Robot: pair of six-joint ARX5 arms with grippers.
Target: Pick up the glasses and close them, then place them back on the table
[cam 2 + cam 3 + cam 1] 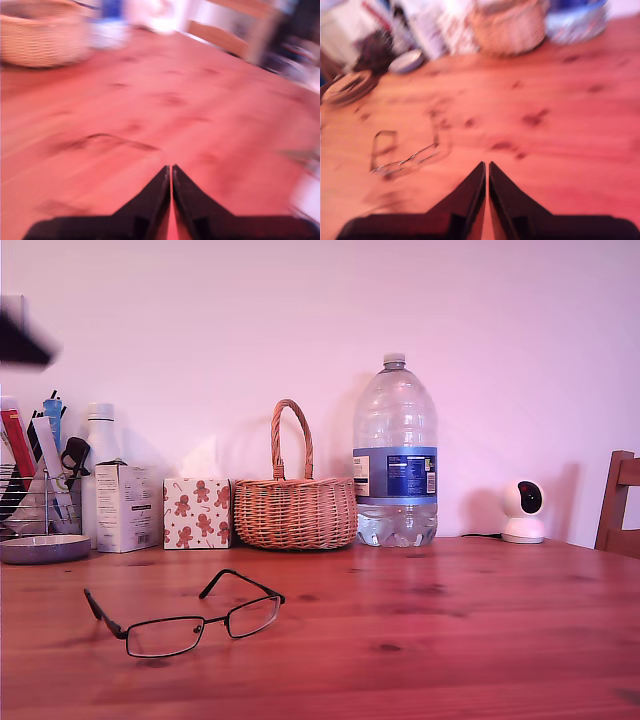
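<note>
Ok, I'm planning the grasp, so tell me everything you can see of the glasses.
The thin black metal-framed glasses have clear rectangular lenses, a slim bridge and two slim black temple arms, both unfolded. They stand upright on the reddish-brown wooden table, towards the exterior view's left, lenses facing the camera. Only the table touches them; no end effector is near.
</note>
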